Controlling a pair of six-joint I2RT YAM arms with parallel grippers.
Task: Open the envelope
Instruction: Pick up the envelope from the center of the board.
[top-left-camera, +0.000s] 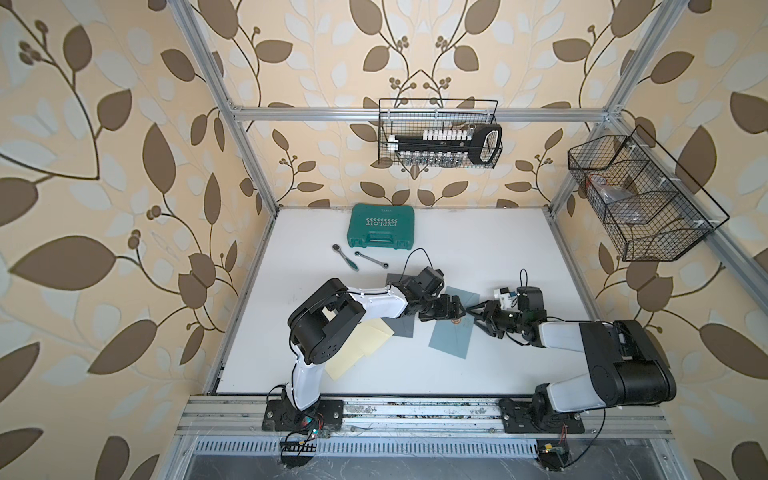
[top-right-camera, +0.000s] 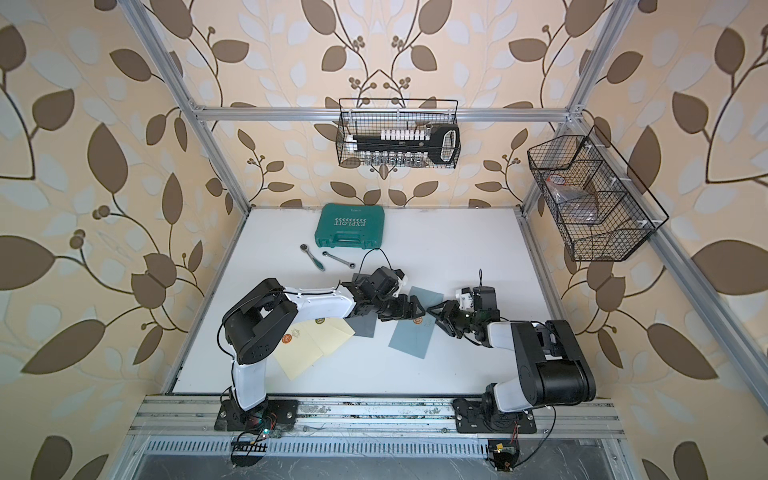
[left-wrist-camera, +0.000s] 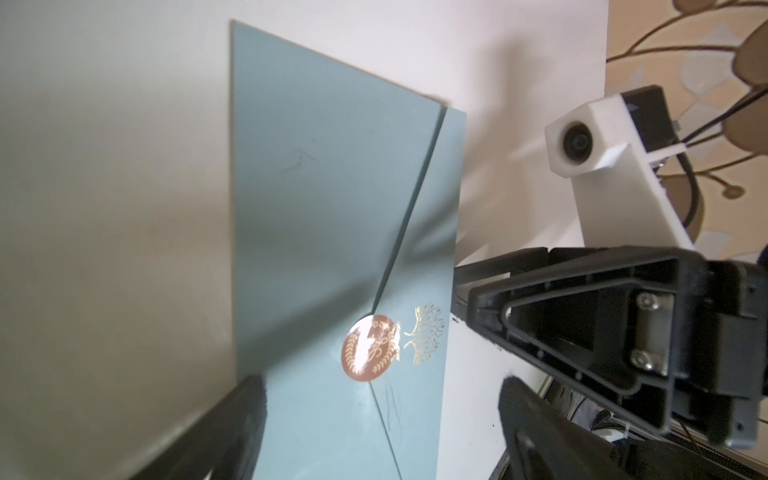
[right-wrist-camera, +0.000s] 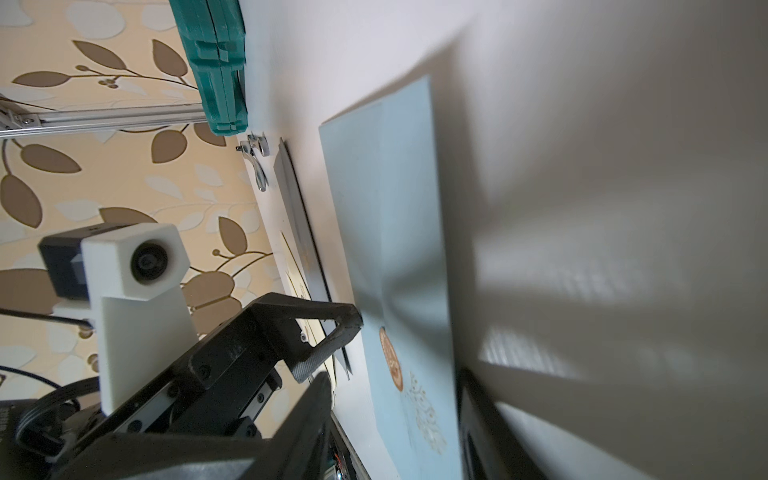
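Near left on the white tabletop (top-left-camera: 507, 249) lie two pale yellow paper envelopes (top-left-camera: 365, 343), overlapping, each with a round seal visible in a top view; a dark grey paper envelope (top-left-camera: 402, 327) lies just right of them, partly under the left arm.

At the far edge stands a closed green plastic tool case (top-left-camera: 382, 228), lettered "EXPLOIT"; its contents are hidden; a steel ratchet handle (top-left-camera: 345, 256) and a steel ring spanner (top-left-camera: 372, 258) lie just in front of it.

On the far rail hangs a black wire basket (top-left-camera: 494, 124); it holds a black socket holder (top-left-camera: 440, 143) with a row of white clips and metal sockets.

The left gripper (top-left-camera: 457, 312) is spread wide over the blue-grey paper envelope (top-left-camera: 451, 338) and grips nothing; this envelope lies flat at the centre, flap closed under a round copper sticker (left-wrist-camera: 371, 348) beside a gold tree emblem (left-wrist-camera: 426, 334); any lettering on them is illegible.

The right gripper (top-left-camera: 473, 319) sits at the envelope's right edge, fingers partly apart; contact cannot be told.

On the right rail hangs a divided black wire basket (top-left-camera: 706, 208) containing a crumpled clear plastic bag (top-left-camera: 615, 193).
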